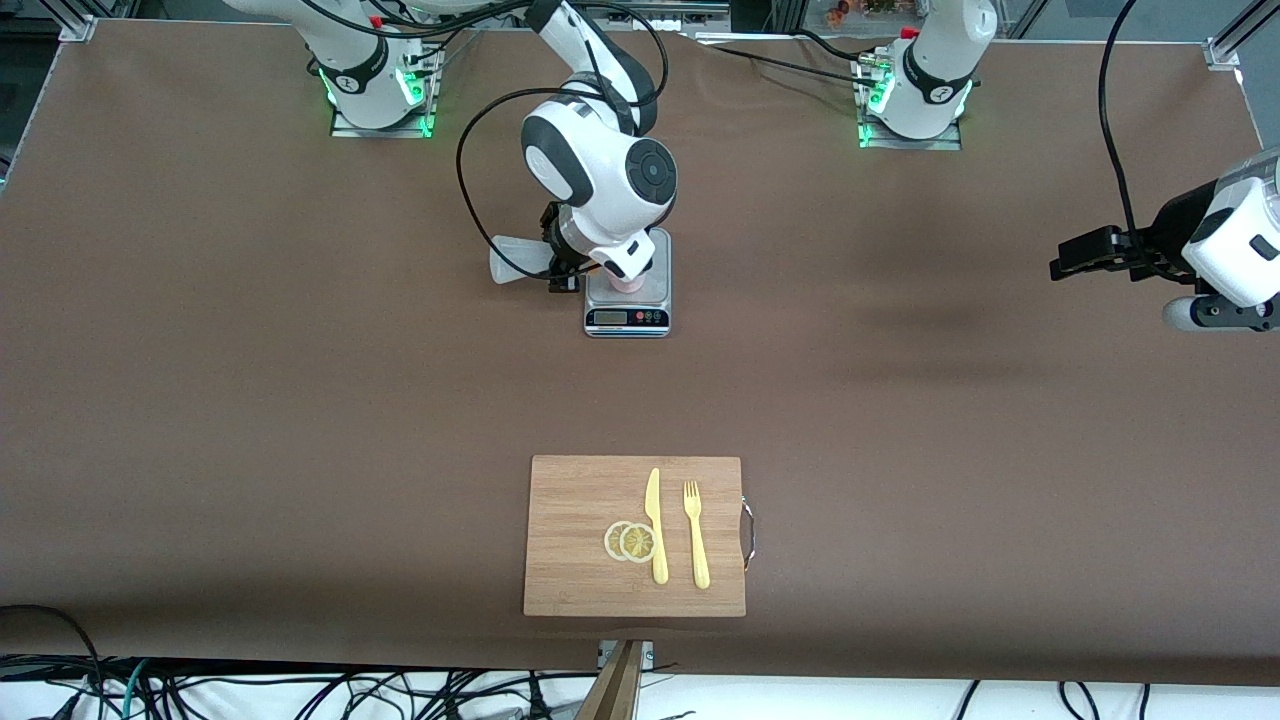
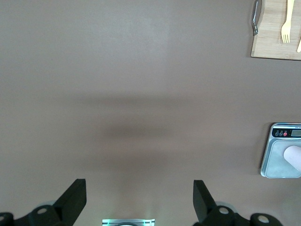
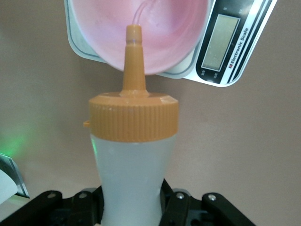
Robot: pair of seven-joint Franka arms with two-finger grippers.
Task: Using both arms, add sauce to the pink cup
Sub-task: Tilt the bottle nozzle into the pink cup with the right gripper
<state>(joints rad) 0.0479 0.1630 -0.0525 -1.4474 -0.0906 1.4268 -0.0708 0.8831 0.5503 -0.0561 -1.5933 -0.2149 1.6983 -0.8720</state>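
My right gripper [image 1: 560, 266] is shut on the sauce bottle [image 1: 512, 262], a whitish squeeze bottle held tipped over beside the scale. In the right wrist view the bottle [image 3: 134, 162] fills the jaws of the right gripper [image 3: 133, 205]. Its orange nozzle cap [image 3: 134, 117] points into the pink cup [image 3: 160, 42], and a thin clear strand runs from the tip. The cup [image 1: 628, 286] stands on the scale, mostly hidden by my right arm. My left gripper [image 1: 1072, 264] waits open and empty over bare table at the left arm's end. The left wrist view shows the left gripper [image 2: 139, 197] far from the cup [image 2: 293, 157].
A small digital scale [image 1: 627, 318] carries the cup. Nearer the front camera lies a wooden cutting board [image 1: 570, 500] with a yellow knife [image 1: 655, 525], a yellow fork [image 1: 696, 535] and two lemon slices [image 1: 630, 541]. Brown table cloth spreads around them.
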